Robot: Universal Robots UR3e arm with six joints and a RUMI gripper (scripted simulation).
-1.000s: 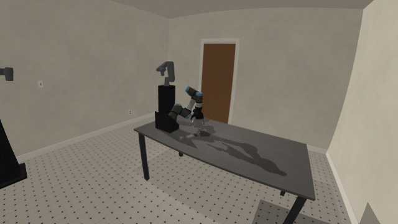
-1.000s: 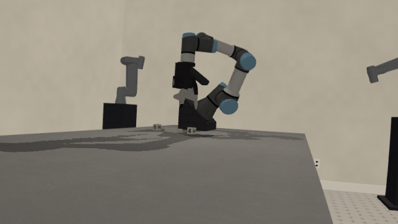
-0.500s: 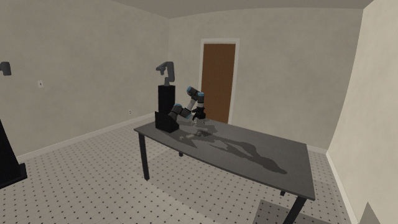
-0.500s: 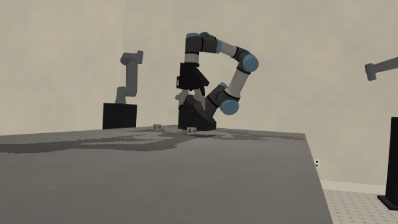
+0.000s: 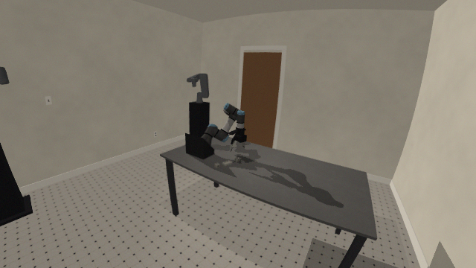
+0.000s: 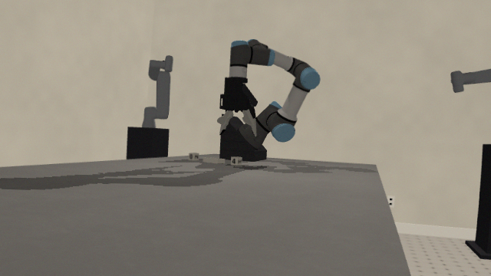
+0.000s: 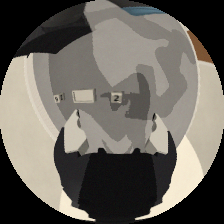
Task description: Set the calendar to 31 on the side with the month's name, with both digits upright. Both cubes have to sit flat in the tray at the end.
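In the wrist view a flat pale tray (image 7: 84, 96) lies on the grey table with a cube on either side of it. The cube on the right (image 7: 116, 97) has a 2 on top. The cube on the left (image 7: 59, 98) has a digit on top that I cannot read. In the exterior view the nearer cube (image 6: 235, 161) shows a 4 on its side and the farther cube (image 6: 193, 156) sits to its left; the tray between them is barely visible. My gripper (image 6: 237, 122) hangs open and empty well above them, also shown in the wrist view (image 7: 114, 129).
The arm's black base (image 6: 242, 147) stands just behind the cubes. A second black pedestal with a grey arm (image 6: 147, 142) is at the far table edge. The table (image 5: 275, 182) stretches long toward the exterior camera.
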